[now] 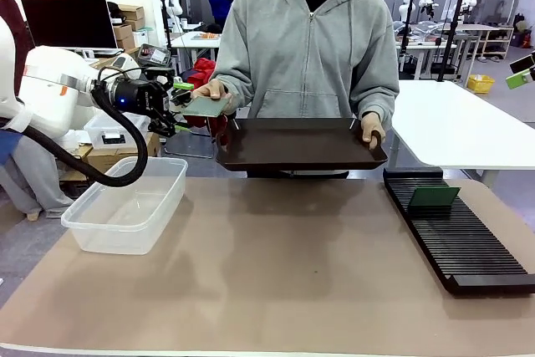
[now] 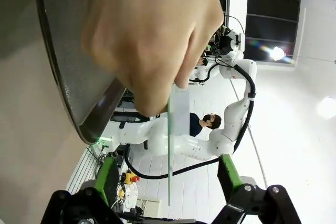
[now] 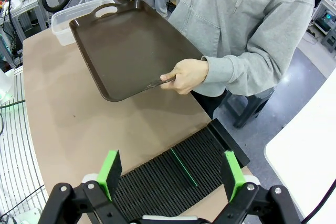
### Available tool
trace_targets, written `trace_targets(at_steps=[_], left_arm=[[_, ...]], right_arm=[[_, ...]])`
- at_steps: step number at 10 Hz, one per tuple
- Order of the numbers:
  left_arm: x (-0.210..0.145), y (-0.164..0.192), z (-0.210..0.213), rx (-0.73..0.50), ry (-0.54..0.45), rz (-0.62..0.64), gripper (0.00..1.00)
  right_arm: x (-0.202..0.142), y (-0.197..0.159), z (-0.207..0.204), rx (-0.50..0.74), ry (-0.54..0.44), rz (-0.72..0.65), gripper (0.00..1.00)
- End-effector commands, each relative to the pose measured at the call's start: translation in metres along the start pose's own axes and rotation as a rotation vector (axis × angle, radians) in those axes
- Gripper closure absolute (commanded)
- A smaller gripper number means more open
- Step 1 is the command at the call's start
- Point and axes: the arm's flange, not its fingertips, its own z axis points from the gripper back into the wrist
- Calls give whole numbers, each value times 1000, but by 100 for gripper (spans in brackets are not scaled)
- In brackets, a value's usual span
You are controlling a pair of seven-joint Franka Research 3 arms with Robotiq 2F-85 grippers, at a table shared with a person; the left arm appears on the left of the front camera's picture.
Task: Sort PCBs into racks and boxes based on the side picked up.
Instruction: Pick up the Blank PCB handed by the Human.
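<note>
A person's hand point(image 1: 216, 88) holds a green PCB point(image 1: 205, 106) out flat at the far left, and its end reaches between the fingers of my left gripper point(image 1: 180, 108). In the left wrist view this PCB point(image 2: 177, 111) hangs edge-on from the hand point(image 2: 152, 35), between the spread jaws of the left gripper point(image 2: 168, 182), which is open and not gripping it. A second PCB point(image 1: 433, 196) stands in the far end of the black rack point(image 1: 460, 244). My right gripper point(image 3: 172, 177) hovers open over the rack point(image 3: 157, 182) and this PCB point(image 3: 184, 166). The clear box point(image 1: 125, 206) sits at the left.
The person at the far side holds a dark brown handled tray point(image 1: 301, 144) tilted above the table's far edge, with the other hand point(image 1: 372, 131) on its right end. The brown table mat point(image 1: 276, 273) lies bare between box and rack. A white table point(image 1: 460, 123) stands at the back right.
</note>
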Motion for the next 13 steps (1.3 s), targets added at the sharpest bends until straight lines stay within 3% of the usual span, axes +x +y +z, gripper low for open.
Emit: trace_targets(at_steps=[1,4,6,7,8,9,11,12,13], left_arm=[[10,-4,-1,35,15,-2,0],[17,-7,-7,40,13,-17,0],[19,-8,-9,34,7,-36,8],[18,-8,-9,48,18,-66,59],[18,-9,-8,44,12,-86,66],[19,-10,-7,33,2,-101,100],[20,-9,-8,29,6,-105,100],[20,-8,-8,27,10,-104,94],[19,-7,-7,21,13,-99,100]], right_arm=[[0,1,-1,-3,7,-4,0],[0,1,-1,-3,7,-4,0],[0,1,-1,-3,7,-4,0],[0,1,-1,-3,7,-4,0],[0,1,-1,-3,7,-4,0],[0,1,-1,-3,7,-4,0],[0,1,-1,-3,7,-4,0],[0,1,-1,-3,7,-4,0],[0,1,-1,-3,7,-4,0]])
